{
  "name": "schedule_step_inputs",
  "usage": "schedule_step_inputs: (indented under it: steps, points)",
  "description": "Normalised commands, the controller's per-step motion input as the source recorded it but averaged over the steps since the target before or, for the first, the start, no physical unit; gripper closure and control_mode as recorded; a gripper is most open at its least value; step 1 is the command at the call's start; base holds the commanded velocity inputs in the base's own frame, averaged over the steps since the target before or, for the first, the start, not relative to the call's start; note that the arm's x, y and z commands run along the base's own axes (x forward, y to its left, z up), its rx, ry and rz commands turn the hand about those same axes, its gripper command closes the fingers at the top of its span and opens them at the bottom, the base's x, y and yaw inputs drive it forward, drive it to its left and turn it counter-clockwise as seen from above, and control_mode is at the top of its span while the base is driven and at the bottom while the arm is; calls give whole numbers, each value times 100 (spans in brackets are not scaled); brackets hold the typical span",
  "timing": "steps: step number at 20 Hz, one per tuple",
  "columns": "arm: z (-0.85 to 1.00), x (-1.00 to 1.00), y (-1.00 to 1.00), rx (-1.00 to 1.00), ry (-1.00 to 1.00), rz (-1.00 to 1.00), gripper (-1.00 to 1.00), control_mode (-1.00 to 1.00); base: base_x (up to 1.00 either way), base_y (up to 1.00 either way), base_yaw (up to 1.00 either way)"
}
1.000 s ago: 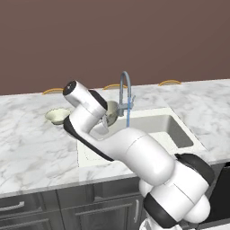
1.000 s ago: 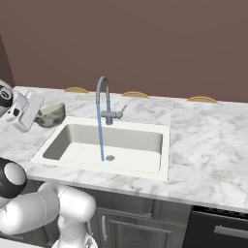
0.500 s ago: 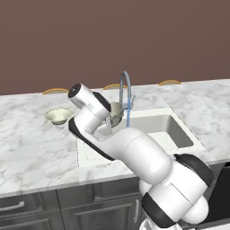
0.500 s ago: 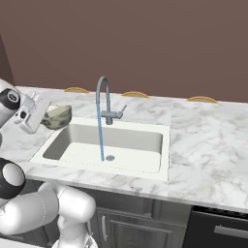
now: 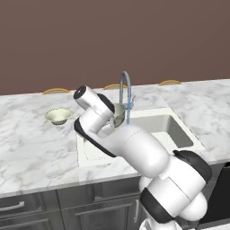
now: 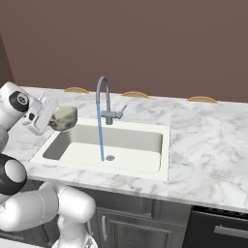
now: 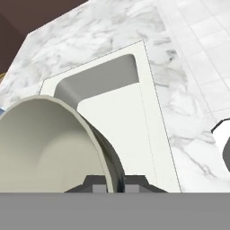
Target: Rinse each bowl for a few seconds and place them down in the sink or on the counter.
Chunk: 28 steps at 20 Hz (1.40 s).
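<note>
And here's the grey bowl (image 6: 64,117) up in the air, tilted on its side, the pincer (image 7: 113,182) clenched on its rim and holding it over the left end of the sink (image 6: 145,138). The faucet (image 6: 102,97) is running, a thin blue stream (image 6: 100,138) dropping to the drain, and the bowl sits just left of it, not under it yet. So this looks like the carry-in step; next it needs to slide right into the water. Count them: two bowls, this one and the cream bowl (image 5: 58,116) resting on the surface (image 5: 36,143) left of the sink, well apart. One sink, one faucet.
</note>
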Motion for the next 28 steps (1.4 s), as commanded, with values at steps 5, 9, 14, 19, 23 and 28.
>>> schedule_step_inputs:
  steps: [5,9,14,19,23,28]
  points:
    - [-22,15,-26,3,-3,-3,100,-100,0,0,0]
    - [-23,13,-34,4,-1,-4,100,-100,0,0,0]
    - [-19,20,-27,2,-2,-4,100,-100,0,0,0]
    - [-17,24,-20,0,-6,-3,100,-100,0,0,0]
    - [-15,29,-9,0,-8,-3,100,-100,0,0,0]
    - [-18,31,-7,0,-7,-2,100,-100,0,0,0]
